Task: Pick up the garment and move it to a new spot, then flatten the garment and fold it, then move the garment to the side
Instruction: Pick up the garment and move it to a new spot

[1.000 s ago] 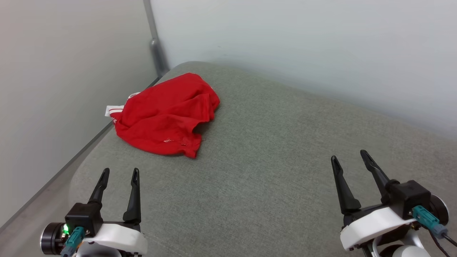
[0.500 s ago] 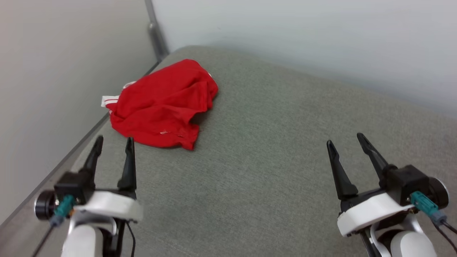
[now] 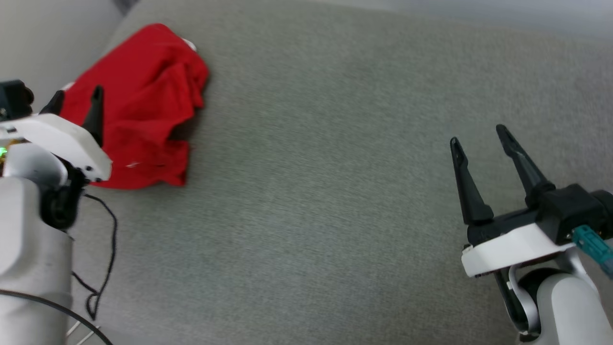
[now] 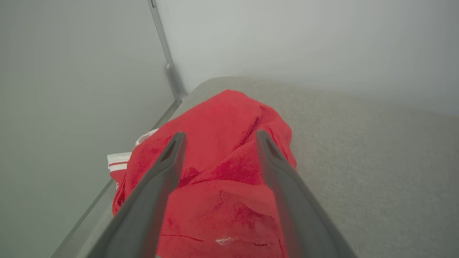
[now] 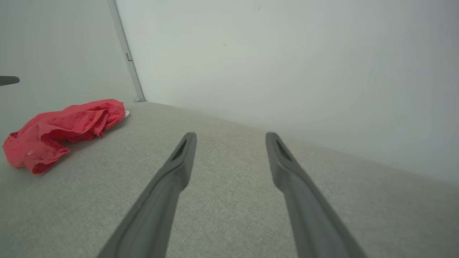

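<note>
Head view: a crumpled, thin-fabric red shirt (image 3: 139, 105), with a white red-striped sleeve (image 4: 118, 163) showing at its outer edge, lies heaped at the far left of a grey-green woven upholstered surface (image 3: 311, 201), near the corner of the pale walls (image 5: 287, 53). The left gripper (image 3: 76, 96), dark fingers spread, hangs over the heap's near side; contact cannot be told. The right gripper (image 3: 478, 135), likewise spread and empty, stands well apart over bare upholstery. A thin black cable (image 3: 112, 230) hangs beside the left arm.
</note>
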Robot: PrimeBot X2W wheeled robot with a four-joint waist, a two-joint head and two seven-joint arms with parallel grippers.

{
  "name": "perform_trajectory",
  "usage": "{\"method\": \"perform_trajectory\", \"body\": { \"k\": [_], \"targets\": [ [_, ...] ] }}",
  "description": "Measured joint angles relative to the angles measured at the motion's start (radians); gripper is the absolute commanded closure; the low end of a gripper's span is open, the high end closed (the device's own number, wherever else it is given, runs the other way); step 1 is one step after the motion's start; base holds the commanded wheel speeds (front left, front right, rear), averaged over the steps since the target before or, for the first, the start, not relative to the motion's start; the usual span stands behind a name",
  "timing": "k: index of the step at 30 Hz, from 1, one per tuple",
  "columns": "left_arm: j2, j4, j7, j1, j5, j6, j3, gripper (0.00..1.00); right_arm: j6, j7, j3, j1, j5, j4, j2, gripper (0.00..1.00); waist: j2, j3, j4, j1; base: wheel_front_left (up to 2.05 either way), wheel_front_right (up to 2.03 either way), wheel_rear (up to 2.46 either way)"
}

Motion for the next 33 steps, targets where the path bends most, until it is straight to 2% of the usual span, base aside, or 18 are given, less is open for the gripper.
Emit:
{"method": "perform_trajectory", "body": {
  "k": [5,8,15,19,20,21,22,27,33],
  "targets": [
    [0.119,0.133,0.213,-0.088,-0.082,0.000,-0.046,0.00,0.000,-0.033,0.004,-0.044,-0.001,0.007,0.002,0.00,0.0000,0.099,-0.074,0.0000,0.00,0.00,0.00],
    [0.177,0.205,0.302,-0.114,-0.132,0.000,-0.054,0.00,0.000,-0.063,0.012,-0.064,0.002,0.020,0.006,0.00,0.0000,0.149,-0.124,0.0001,0.00,0.00,0.00],
    [0.273,0.339,0.425,-0.130,-0.220,-0.001,-0.039,0.00,0.000,-0.102,0.025,-0.096,0.010,0.046,0.009,0.00,0.0000,0.241,-0.223,-0.0001,0.00,0.00,0.00],
    [0.299,0.385,0.461,-0.154,-0.241,-0.002,-0.031,0.00,0.000,-0.110,0.017,-0.102,0.009,0.054,0.010,0.00,0.0000,0.275,-0.256,-0.0004,0.00,0.00,0.00],
    [0.302,0.395,0.467,-0.159,-0.248,-0.002,-0.028,0.20,0.000,-0.110,0.015,-0.103,0.008,0.056,0.010,0.00,0.0000,0.279,-0.260,-0.0005,0.00,0.00,0.00],
    [0.305,0.401,0.468,-0.162,-0.248,-0.002,-0.029,0.63,0.000,-0.110,0.012,-0.103,0.008,0.058,0.010,0.00,0.0000,0.281,-0.262,-0.0005,0.00,0.00,0.00],
    [0.304,0.403,0.459,-0.163,-0.245,-0.001,-0.031,1.00,0.000,-0.109,0.010,-0.103,0.008,0.059,0.010,0.00,0.0000,0.280,-0.262,-0.0005,0.00,0.00,0.00],
    [0.283,0.421,0.351,-0.164,-0.210,0.009,-0.057,1.00,0.000,-0.104,0.006,-0.100,0.003,0.066,0.011,0.00,0.0000,0.246,-0.249,-0.0002,0.00,0.00,0.00],
    [0.253,0.418,0.157,-0.179,-0.158,0.023,-0.088,1.00,0.000,-0.100,-0.009,-0.072,0.006,0.083,0.012,0.00,0.0000,0.159,-0.224,-0.0001,0.00,0.00,0.00]
  ]
}}
